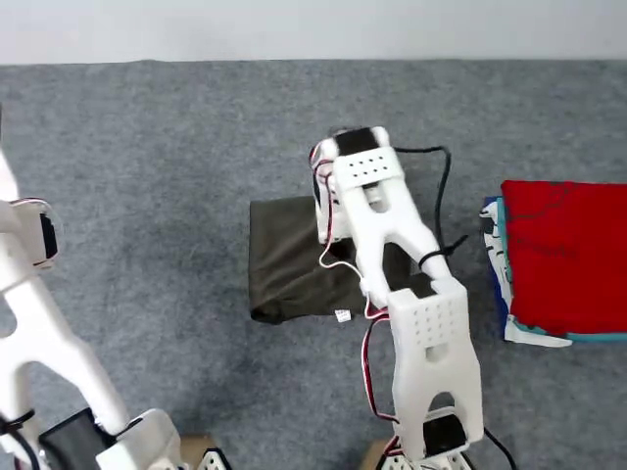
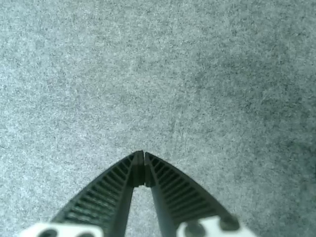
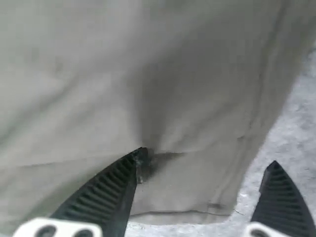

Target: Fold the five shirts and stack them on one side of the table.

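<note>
Rests right gripper (image 3: 207,158), spread open, on olive shirt (image 1: 289,259) at centre of table (image 1: 147,147); holds left gripper (image 2: 143,155) clenched, empty, over a bare patch.

High view: bright, even, diffuse light from above; no glare. White right arm (image 1: 411,284) casts only faint soft shadow on dark shirt (image 1: 289,259) at frame centre. Wall (image 1: 294,29) strip along top edge brightest. Left wrist view: grey table (image 2: 148,74) evenly lit, mild darker patch. Right wrist view: soft shadow in shirt crease beside right gripper (image 3: 207,157).
</note>
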`<state>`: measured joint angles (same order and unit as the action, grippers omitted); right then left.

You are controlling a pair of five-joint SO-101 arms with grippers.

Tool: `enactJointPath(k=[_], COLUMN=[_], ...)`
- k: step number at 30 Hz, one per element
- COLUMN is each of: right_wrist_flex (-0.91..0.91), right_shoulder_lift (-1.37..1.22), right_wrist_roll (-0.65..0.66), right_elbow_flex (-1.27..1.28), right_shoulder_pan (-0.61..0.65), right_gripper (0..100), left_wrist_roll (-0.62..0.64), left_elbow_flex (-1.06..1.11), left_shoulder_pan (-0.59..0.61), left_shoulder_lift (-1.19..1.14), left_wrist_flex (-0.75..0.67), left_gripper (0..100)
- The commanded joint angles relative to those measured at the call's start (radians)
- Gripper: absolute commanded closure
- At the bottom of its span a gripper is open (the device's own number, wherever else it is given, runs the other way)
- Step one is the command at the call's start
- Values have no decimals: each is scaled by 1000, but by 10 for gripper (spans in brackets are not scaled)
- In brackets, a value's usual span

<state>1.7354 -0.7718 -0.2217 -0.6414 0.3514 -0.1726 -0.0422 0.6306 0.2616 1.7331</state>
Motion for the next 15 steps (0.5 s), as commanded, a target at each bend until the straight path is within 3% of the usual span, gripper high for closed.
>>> enactJointPath(k=[1, 8, 14, 15], right_wrist_flex=[-35, -47, -45, -45], right_shoulder_lift=[-44, -174, -174, -170], right_wrist_roll=[-12, -8, 68, 72], right_elbow_flex=[-5, -6, -6, -6], right_shoulder_pan=[-15, -38, -47, -53], right_gripper=[636, 666, 976, 985], left_wrist_roll=[-8, -8, -63, -68], left_elbow_flex=[-2, 5, 73, 73], left_shoulder_pan=[-2, -2, 0, 0], left_shoulder_lift=[31, 32, 38, 38], left_wrist_flex=[12, 12, 11, 11], left_gripper=[995, 995, 995, 995])
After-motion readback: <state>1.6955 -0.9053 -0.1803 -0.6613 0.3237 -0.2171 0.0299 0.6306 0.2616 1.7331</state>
